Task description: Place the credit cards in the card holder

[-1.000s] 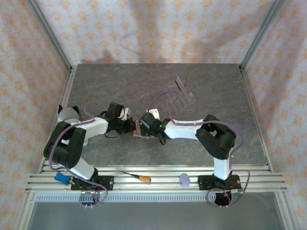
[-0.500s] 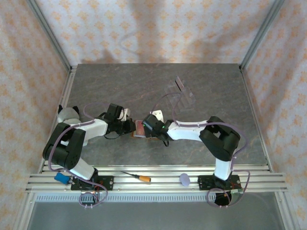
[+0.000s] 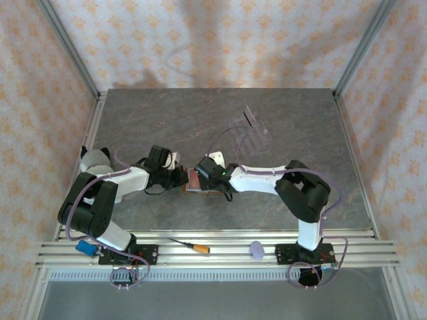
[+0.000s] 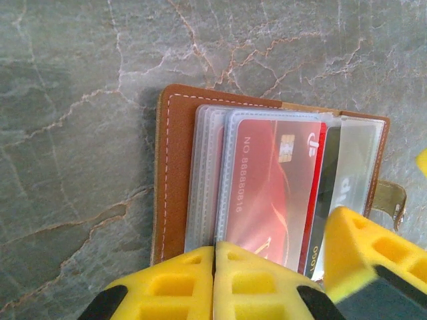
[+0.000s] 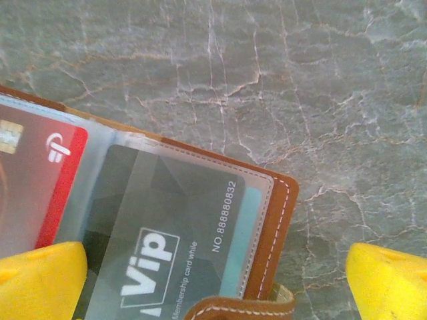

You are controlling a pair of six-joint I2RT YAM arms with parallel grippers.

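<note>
The brown leather card holder (image 3: 197, 181) lies open on the table between both grippers. In the left wrist view its leather (image 4: 175, 167) frames clear sleeves, and the red card (image 4: 273, 193) sits inside one of them. My left gripper (image 4: 215, 250) is shut, its tips against the near edge of the sleeves. In the right wrist view the teal-green card (image 5: 173, 227), dark and marked "Vip", sits in the right-hand sleeve beside the red card (image 5: 40, 180). My right gripper (image 5: 217, 280) is open wide above that half, with one yellow finger (image 5: 390, 280) over bare table.
A clear plastic tray (image 3: 255, 130) stands at the back right of the centre. On the front rails lie an orange-handled screwdriver (image 3: 193, 247), a purple disc (image 3: 257, 249) and a blue piece (image 3: 85, 247). Metal posts and patterned walls close in the table.
The right wrist has shifted slightly over the card holder. The left gripper stays shut at the holder's left side.
</note>
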